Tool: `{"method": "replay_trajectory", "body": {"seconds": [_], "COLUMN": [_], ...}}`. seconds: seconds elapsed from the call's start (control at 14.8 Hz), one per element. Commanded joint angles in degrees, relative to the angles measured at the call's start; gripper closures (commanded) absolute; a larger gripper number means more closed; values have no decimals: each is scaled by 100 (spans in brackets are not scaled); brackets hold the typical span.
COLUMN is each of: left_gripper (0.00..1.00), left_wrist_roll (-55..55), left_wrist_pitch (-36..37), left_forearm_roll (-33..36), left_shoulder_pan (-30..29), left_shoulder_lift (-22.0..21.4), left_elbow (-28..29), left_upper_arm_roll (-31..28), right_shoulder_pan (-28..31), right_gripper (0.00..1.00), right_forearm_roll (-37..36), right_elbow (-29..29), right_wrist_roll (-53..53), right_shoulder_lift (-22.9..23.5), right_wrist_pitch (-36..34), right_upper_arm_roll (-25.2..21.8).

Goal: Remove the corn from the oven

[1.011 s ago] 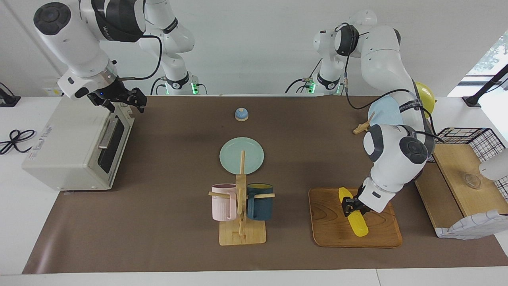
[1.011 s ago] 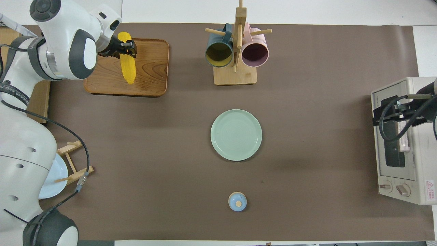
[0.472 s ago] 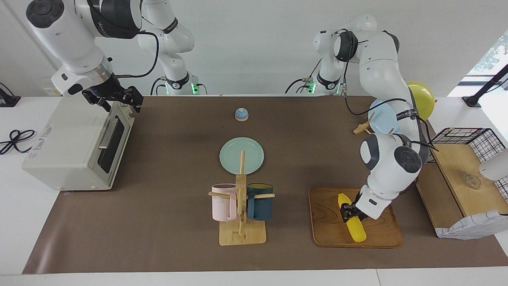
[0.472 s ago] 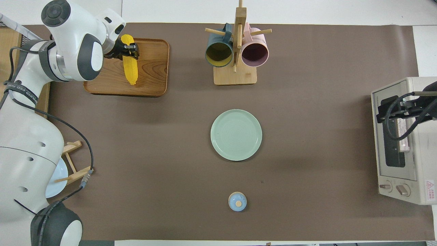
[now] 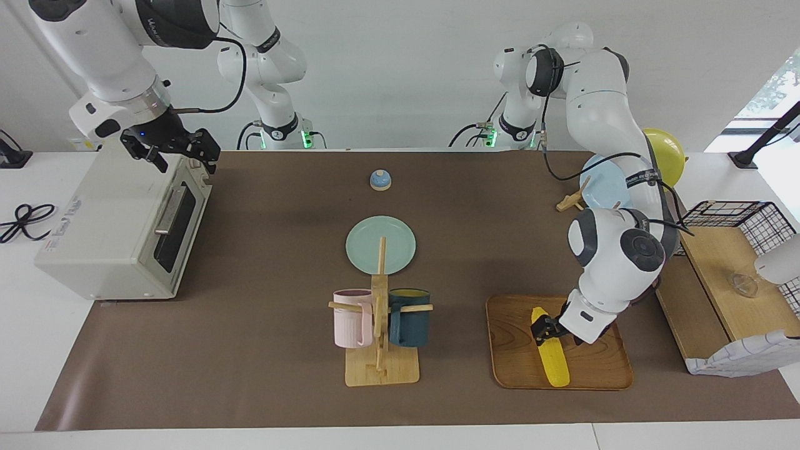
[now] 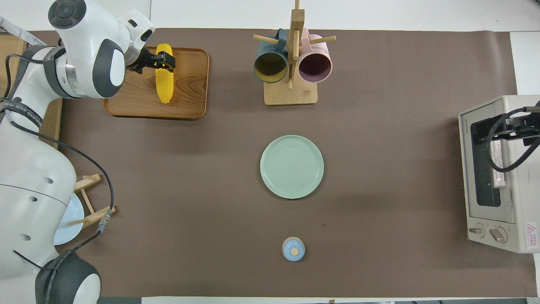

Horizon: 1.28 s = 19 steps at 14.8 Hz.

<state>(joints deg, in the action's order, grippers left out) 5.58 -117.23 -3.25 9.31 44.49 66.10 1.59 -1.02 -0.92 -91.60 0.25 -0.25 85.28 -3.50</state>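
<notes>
- The corn (image 5: 549, 347) is lying on the wooden tray (image 5: 600, 375) at the worktop's edge, out of the closed oven (image 5: 100, 231).
- The left gripper (image 5: 545, 327) is sitting at the cob; whether its jaws are gripping, I cannot tell.
- The right gripper (image 5: 170, 147) is hovering over the oven, jaws open, empty.

Our white, dark-jointed left arm arches over the worktop's edge farthest from us at its own end, elbow high, forearm angled down, its black two-fingered left hand (image 5: 545, 327) low with fingers parted. Our right arm rises at its own end of the worktop, wrist bent down, its black right hand (image 5: 172, 150) raised, fingers apart.
</notes>
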Motion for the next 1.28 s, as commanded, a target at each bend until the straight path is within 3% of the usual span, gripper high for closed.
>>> {"method": "replay_trajectory", "body": {"seconds": [0.0,0.13,0.34,0.47,0.94,1.21], "left_gripper": [0,0,0,0,0,0], "left_wrist_roll": [-31,39,92,294,339,409], "left_wrist_pitch": [629,912,956,1157,2932,3189], "left_forearm_roll": [97,79,88,97,132,132], "left_shoulder_pan": [-35,-139,-184,-202,-246,-254], "left_shoulder_lift": [-387,-878,-1984,-2521,-3604,-4280], "left_elbow": [25,374,1489,1939,2020,2590], "left_upper_arm_roll": [26,26,8,-18,-62,-54], "right_shoulder_pan": [23,41,41,-3,-21,-3], "right_gripper": [0,0,0,0,0,0], "right_forearm_roll": [92,109,136,162,171,171], "right_elbow": [90,90,81,73,72,64], "right_wrist_roll": [-60,-69,-69,-60,-51,-51], "right_shoulder_lift": [61,61,61,61,61,61], "right_wrist_pitch": [-38,-11,32,24,59,59], "right_upper_arm_roll": [-10,-10,-1,-1,7,7]}}
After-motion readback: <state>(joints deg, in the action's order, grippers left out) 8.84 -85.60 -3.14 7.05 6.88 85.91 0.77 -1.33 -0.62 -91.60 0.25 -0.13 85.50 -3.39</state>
